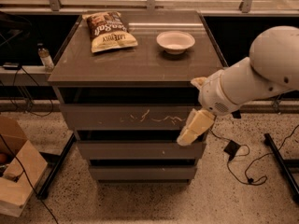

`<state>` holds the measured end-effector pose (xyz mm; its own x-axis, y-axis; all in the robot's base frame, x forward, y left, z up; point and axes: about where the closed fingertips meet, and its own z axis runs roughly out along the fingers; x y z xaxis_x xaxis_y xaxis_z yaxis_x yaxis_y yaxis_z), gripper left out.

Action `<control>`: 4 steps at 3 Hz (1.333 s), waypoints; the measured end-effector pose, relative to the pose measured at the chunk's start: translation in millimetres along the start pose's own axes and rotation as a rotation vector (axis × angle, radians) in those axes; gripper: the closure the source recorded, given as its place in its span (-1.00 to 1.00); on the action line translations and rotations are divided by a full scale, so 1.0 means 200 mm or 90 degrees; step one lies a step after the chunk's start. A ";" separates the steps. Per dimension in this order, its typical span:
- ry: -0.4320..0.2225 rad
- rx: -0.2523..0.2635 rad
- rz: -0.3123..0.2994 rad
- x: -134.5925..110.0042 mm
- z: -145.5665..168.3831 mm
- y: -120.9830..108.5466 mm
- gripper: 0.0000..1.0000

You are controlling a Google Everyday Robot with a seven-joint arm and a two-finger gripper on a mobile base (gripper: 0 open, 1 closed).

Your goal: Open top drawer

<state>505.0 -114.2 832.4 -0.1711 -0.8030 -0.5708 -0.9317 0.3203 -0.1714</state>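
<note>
The top drawer point(117, 117) is the tall grey-brown front under the cabinet top, with pale squiggly scratches across its face. It sits flush with the cabinet. My gripper point(187, 135) hangs from the white arm at the right. Its cream fingers point(195, 126) point down and left in front of the drawer's right end, reaching to its lower edge, just above the middle drawer point(135, 150).
On the cabinet top point(140, 62) lie a chip bag point(109, 31) at the back left and a white bowl point(175, 41) at the back right. A bottom drawer point(140, 172) sits below. A cardboard box point(16, 171) stands on the floor left; cables point(243, 164) lie right.
</note>
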 end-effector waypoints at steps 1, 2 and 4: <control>-0.040 -0.026 0.014 0.02 0.25 -0.05 -1.00; -0.064 -0.052 0.033 0.04 0.47 -0.11 -1.00; -0.086 -0.098 0.071 0.09 0.84 -0.21 -1.00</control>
<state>595.5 -57.5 694.8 -0.2411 -0.6895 -0.6830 -0.9490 0.3150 0.0170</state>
